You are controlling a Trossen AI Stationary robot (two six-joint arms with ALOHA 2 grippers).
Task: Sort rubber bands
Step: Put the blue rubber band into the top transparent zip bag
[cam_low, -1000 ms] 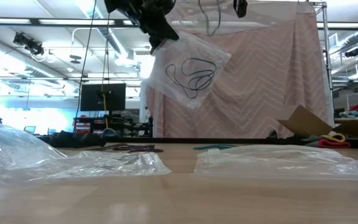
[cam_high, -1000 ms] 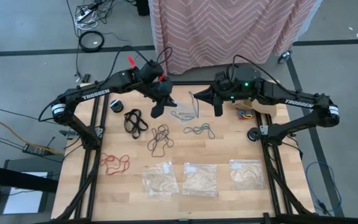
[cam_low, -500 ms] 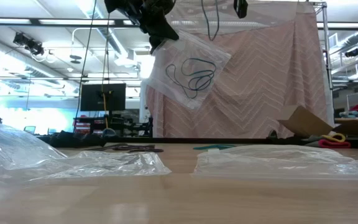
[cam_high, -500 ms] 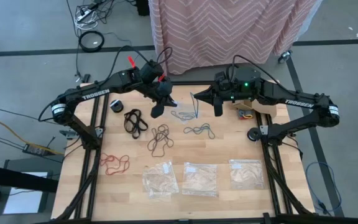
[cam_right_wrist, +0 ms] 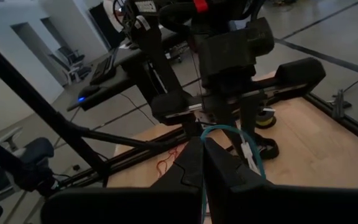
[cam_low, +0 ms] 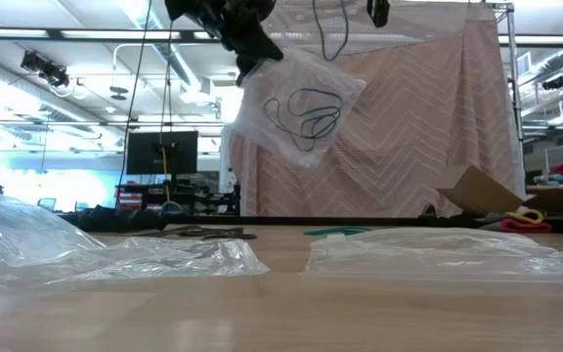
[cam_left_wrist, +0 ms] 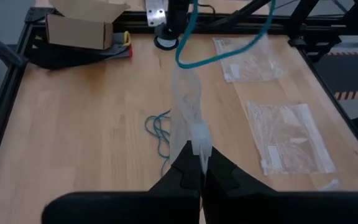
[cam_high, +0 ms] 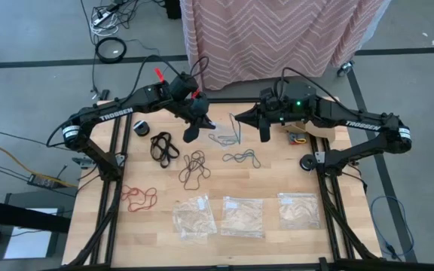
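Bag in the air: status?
Left gripper shut on bag, held above table. Right gripper shut on teal band at bag mouth. Bands already inside. Nothing in the way.

You have rubber bands (cam_high: 194, 167) spread mid-desk (cam_high: 277, 177), three bags (cam_high: 240, 216) in a row along the near edge, and a box (cam_high: 300, 129) at the far right.
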